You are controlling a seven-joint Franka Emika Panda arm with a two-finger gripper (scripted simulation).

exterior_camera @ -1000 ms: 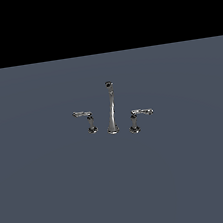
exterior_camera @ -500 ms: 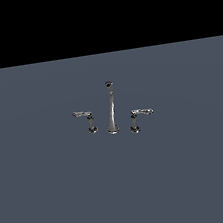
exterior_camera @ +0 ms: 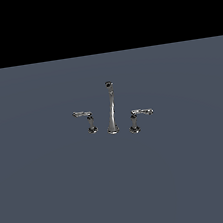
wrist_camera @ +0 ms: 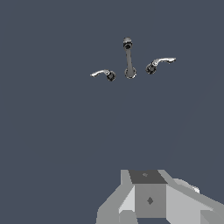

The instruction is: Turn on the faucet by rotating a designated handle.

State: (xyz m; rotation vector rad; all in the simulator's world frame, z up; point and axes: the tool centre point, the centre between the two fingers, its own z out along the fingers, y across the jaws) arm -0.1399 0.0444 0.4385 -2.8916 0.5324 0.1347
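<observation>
Small chrome handle (exterior_camera: 84, 118), arm leftward

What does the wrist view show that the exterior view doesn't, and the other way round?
Only the wrist view shows part of the robot itself: a grey blocky body at the picture's edge; its pincer's fingertips are visible. Only the exterior view shows the black band beyond the floor, and the spout standing upright. Both share the faucet, the handle and its twin handle, untouched.
</observation>
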